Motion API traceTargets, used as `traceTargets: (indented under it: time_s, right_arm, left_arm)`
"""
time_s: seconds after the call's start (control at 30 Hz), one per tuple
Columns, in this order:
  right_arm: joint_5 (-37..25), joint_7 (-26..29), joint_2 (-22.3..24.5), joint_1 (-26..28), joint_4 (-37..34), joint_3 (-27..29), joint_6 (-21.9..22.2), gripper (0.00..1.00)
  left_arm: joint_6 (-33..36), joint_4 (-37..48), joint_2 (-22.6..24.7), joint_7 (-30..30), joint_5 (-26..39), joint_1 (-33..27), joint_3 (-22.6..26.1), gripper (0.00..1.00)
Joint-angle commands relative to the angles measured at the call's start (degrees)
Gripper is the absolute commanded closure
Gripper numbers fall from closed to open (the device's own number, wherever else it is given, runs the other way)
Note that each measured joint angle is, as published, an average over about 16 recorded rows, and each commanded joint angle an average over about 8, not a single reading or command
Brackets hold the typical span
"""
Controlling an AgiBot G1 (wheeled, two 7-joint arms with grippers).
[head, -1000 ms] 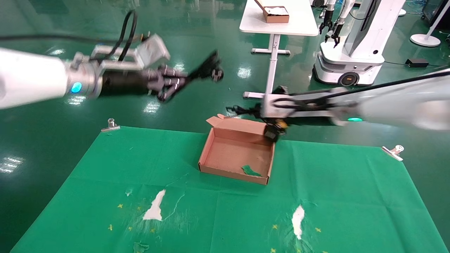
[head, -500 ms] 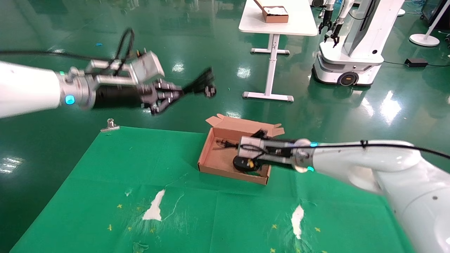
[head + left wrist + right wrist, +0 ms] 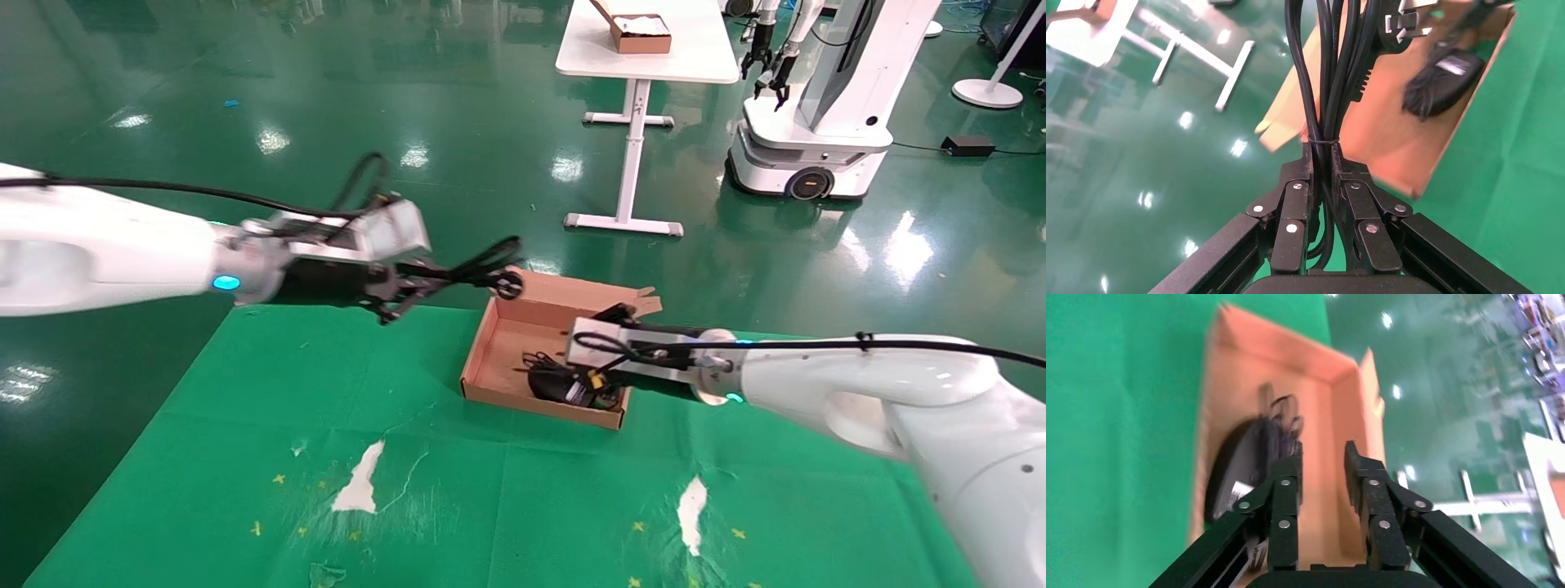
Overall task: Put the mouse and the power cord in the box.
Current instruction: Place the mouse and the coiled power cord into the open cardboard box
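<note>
The brown cardboard box (image 3: 500, 339) lies open on the green cloth, its lid flaps (image 3: 588, 287) folded back on the far side. The black mouse (image 3: 549, 382) with its bundled cable lies inside, by the near right corner. My right gripper (image 3: 595, 384) hovers low over that corner, open, the mouse (image 3: 1242, 459) just beside one of its fingers (image 3: 1284, 490). My left gripper (image 3: 404, 287) is shut on the coiled black power cord (image 3: 474, 265), held in the air at the box's far left corner. The plug (image 3: 1404, 24) hangs above the box floor (image 3: 1389, 141).
The cloth (image 3: 286, 384) has torn white patches (image 3: 359, 486) near the front. Beyond the table, a white desk (image 3: 654, 57) carries a small brown box (image 3: 641, 33). Another robot (image 3: 809, 122) stands to the desk's right on the shiny green floor.
My right arm came down into the box with the mouse and has opened, leaving the mouse on the floor of the box. My left arm dropped and moved right, bringing the cord to the box.
</note>
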Motion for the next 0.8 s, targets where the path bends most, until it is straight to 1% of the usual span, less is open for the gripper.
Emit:
traceTargets:
  time_s: [0.03, 0.2, 0.3, 0.37, 0.47, 0.53, 0.57, 0.6, 0.63, 0.73, 0.8]
  right_arm:
    - [0.52, -0.27, 0.17, -0.04, -0.76, 0.16, 0.87, 0.00]
    - [0.30, -3.03, 3.17, 3.80, -2.42, 0.22, 3.70, 0.00]
    - [0.19, -4.64, 6.11, 7.08, -2.76, 0.28, 3.48, 0.00]
    - [0.25, -5.39, 8.34, 9.23, -2.87, 0.39, 2.20, 0.00]
    - [0.45, -6.02, 11.82, 12.17, -2.94, 0.56, -1.17, 0.00]
    - [0.48, -6.25, 13.97, 13.81, -2.94, 0.57, -4.25, 0.00]
    - [0.43, -6.31, 14.96, 14.53, -2.91, 0.53, -6.09, 0.00]
    - [0.35, -6.34, 15.88, 15.19, -2.87, 0.44, -8.16, 0.00]
    - [0.24, -6.33, 16.79, 15.82, -2.84, 0.33, -10.51, 0.00]
    - [-0.23, -6.09, 18.91, 17.32, -2.93, -0.12, -17.08, 0.00]
    - [-0.52, -5.87, 19.79, 18.04, -3.14, -0.39, -20.45, 0.00]
  left_arm:
    - [-1.20, -0.10, 1.60, 0.15, 0.45, 0.51, 0.22, 1.00]
    - [-3.79, -6.99, 3.16, -2.26, 0.01, 5.21, 1.40, 1.00]
    - [-4.36, -12.47, 3.36, -5.39, -1.36, 8.51, 3.05, 1.00]
    - [-4.64, -15.40, 3.34, -8.33, -2.67, 10.51, 4.44, 1.00]
    - [-6.11, -18.24, 3.24, -13.86, -4.38, 12.69, 6.86, 1.00]
    - [-8.03, -19.36, 3.22, -18.04, -4.96, 13.47, 8.67, 0.96]
    - [-9.23, -19.92, 3.22, -20.00, -4.93, 13.63, 9.72, 0.93]
    - [-10.50, -20.50, 3.23, -21.99, -4.85, 13.67, 10.79, 0.87]
    - [-11.80, -21.25, 3.25, -23.99, -4.79, 13.61, 11.91, 0.76]
    - [-15.09, -24.00, 3.28, -29.22, -4.56, 13.15, 15.42, 0.39]
    - [-16.82, -25.93, 3.27, -32.23, -4.63, 12.82, 17.76, 0.18]
